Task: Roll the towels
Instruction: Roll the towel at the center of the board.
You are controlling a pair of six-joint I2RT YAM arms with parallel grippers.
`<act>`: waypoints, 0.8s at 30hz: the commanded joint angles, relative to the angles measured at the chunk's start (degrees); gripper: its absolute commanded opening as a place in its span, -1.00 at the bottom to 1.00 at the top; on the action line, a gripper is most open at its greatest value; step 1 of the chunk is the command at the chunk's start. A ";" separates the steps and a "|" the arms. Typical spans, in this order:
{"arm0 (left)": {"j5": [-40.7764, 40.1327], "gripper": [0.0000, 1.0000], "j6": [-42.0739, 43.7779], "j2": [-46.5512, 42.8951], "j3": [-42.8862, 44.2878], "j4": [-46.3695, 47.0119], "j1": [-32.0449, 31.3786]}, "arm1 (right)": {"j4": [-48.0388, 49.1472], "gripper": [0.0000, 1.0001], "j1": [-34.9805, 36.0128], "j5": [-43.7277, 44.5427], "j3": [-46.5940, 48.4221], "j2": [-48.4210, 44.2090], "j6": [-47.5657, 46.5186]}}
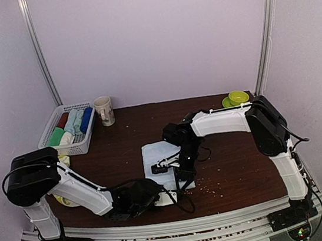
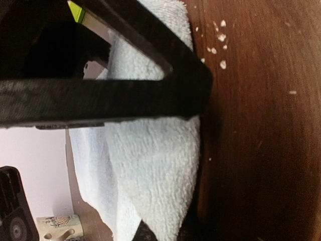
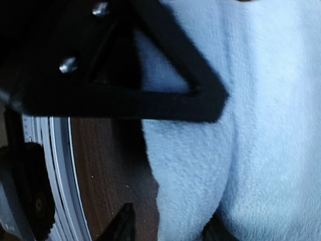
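Your bench (image 1: 230, 147) is dark brown wood, scattered with pale crumbs (image 2: 219, 37) beside the pale blue-white towel (image 1: 156, 154) that lies at its middle front. A yellow-green towel (image 1: 63, 200) shows only in part at the left edge. Along the back you have a white slatted basket (image 1: 73, 149) at the left, a mug (image 1: 104, 110) just beside it, and a green cup (image 1: 238, 96) on a saucer (image 1: 226, 103) at the right.

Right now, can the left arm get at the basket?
Probably yes. The basket sits back left, on that arm's side, open-topped, nothing over it. The left gripper is down at the towel's near edge, so it must lift and swing across.
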 commanded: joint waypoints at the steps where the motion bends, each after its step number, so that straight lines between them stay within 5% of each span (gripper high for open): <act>1: 8.12 -1.00 -3.91 0.26 2.66 -11.59 0.03 | 2.70 0.08 -2.09 12.32 -4.69 -5.18 3.57; 6: 15.16 -1.00 -7.67 0.19 5.98 -19.27 0.75 | 12.17 0.47 -2.82 23.17 -11.90 -17.71 9.06; 8: 17.76 -1.00 -8.97 -0.12 6.67 -21.38 1.19 | 17.46 0.96 -2.78 27.99 -16.36 -23.13 11.34; 15: 28.25 -1.00 -13.07 -1.32 11.15 -29.05 3.98 | 46.21 1.00 -1.73 45.31 -41.29 -45.22 17.81; 24: 43.15 -1.00 -17.81 1.18 17.84 -38.61 8.81 | 73.68 1.00 1.19 54.55 -68.10 -72.38 17.07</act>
